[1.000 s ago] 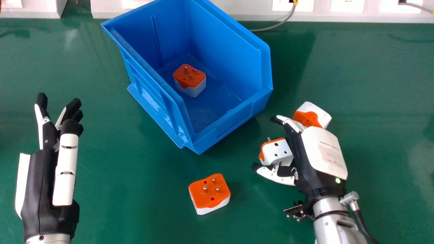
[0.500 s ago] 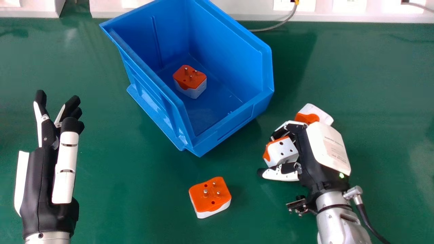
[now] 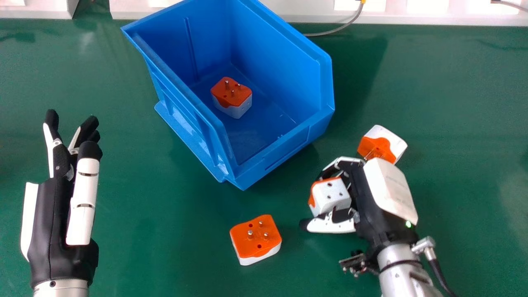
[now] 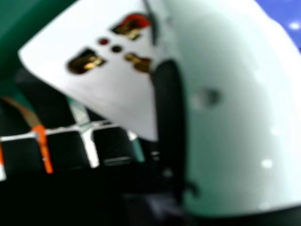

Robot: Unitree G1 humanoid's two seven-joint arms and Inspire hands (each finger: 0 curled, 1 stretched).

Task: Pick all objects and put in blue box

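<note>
Plug adapter [image 3: 331, 194], one of four, sits clamped in the right hand [image 3: 367, 210], fingers curled round it. One blue box [image 3: 288, 144], by the table's [image 3: 462, 95] far edge, holds a second adapter [image 3: 233, 99]. A third adapter [image 3: 255, 243] lies nearer than its near corner; a fourth adapter [image 3: 381, 144], right of its right corner. The left hand's [image 3: 49, 231] fingers stand apart.

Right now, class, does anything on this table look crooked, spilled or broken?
The blue box sits askew, slanting against the table's far edge, and the adapter just beyond the right hand seems to lie on its side, pins sideways. Nothing looks spilled or broken.
</note>
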